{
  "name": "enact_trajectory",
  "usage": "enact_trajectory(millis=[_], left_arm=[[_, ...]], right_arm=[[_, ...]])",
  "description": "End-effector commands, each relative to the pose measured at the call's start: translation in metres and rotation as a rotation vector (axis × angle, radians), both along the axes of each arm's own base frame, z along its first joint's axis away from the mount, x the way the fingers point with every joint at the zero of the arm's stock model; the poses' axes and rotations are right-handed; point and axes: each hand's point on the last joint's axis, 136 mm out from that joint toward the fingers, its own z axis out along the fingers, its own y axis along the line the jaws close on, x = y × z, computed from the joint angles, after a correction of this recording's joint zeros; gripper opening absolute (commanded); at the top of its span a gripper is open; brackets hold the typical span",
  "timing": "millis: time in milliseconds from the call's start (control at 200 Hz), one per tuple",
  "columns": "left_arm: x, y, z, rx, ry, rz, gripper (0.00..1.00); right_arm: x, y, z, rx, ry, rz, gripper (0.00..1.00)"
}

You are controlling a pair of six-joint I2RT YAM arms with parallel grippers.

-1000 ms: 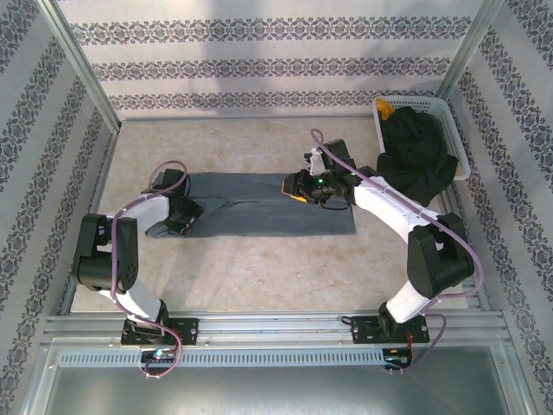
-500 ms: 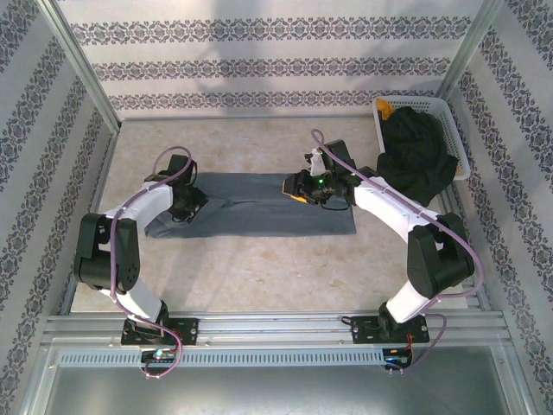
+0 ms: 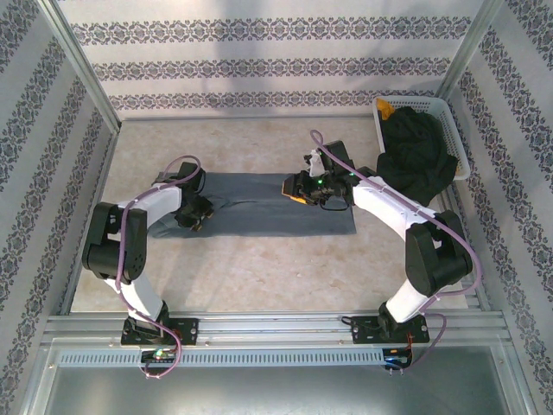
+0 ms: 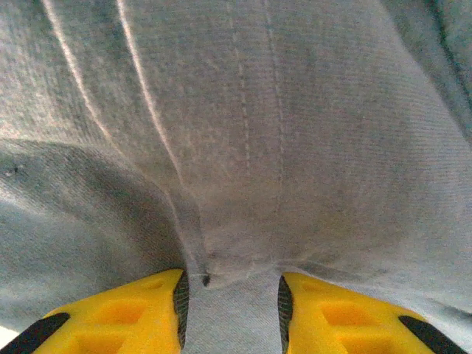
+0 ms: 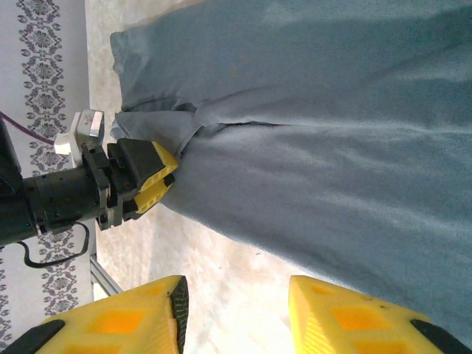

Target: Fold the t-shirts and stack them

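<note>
The slate blue-grey t-shirt (image 3: 276, 212) lies folded into a long flat strip across the middle of the table. My left gripper (image 3: 193, 214) presses down on its left part. In the left wrist view the yellow fingers (image 4: 151, 313) are closing on a puckered ridge of the blue-grey t-shirt (image 4: 280, 147) between them. My right gripper (image 3: 296, 186) hovers over the strip's far edge, open, with bare table between its fingertips (image 5: 236, 295). The right wrist view shows the blue-grey t-shirt (image 5: 332, 147) and the left gripper (image 5: 147, 181) at its edge. The black t-shirt (image 3: 419, 160) is heaped in the basket.
The white lattice basket (image 3: 415, 101) stands at the back right with a small yellow-orange object (image 3: 385, 111) in its corner. Patterned walls enclose the table on three sides. A metal rail (image 3: 276, 324) runs along the near edge.
My left gripper has moved right and slightly farther along the shirt's left part, its jaws narrowing on the cloth. The right arm has stayed where it was.
</note>
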Motion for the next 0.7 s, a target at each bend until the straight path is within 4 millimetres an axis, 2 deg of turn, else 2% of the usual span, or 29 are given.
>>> enact_trajectory(millis=[0,350,695], left_arm=[[0.002,0.003,-0.003,0.040,0.004,-0.022,0.36],[0.017,0.010,0.014,0.101,-0.039,-0.070,0.26],[0.016,0.003,0.006,0.069,-0.024,-0.101,0.05]], right_arm=[[-0.003,0.000,-0.005,0.006,0.017,0.006,0.42],[-0.003,0.000,-0.007,0.008,0.023,0.005,0.41],[-0.001,0.001,-0.007,0.011,0.027,0.002,0.41]])
